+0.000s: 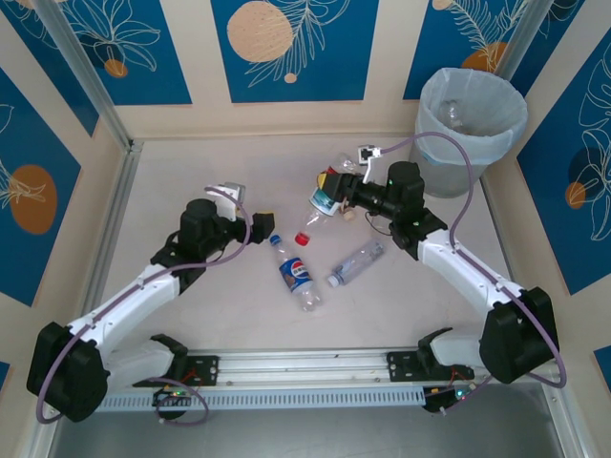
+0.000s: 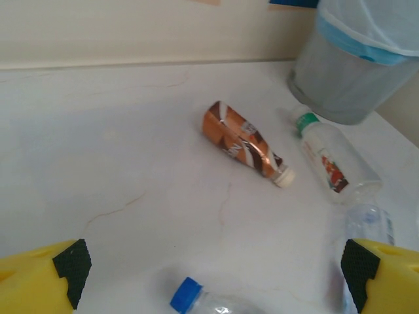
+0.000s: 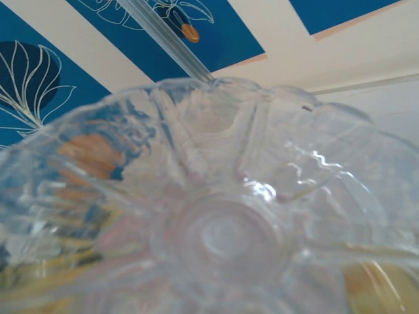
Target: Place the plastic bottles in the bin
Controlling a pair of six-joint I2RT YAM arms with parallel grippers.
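Top external: red-capped bottle [image 1: 320,205] is clamped in the right gripper [image 1: 338,194], its base seen close against the right wrist camera. The carry-to-bin step is judged in hand. Next, a swing right over the bin [image 1: 473,119] is called for, then release above the liner. Left gripper [image 2: 216,265] is spread wide, empty, with the Pepsi bottle [image 1: 297,274] just ahead. Brown bottle [image 2: 245,147] and clear bottle [image 1: 358,263] are seen lying on the white, hairline-cracked tabletop [image 1: 191,172]. Blue leaf-print panels are seen on the walls.
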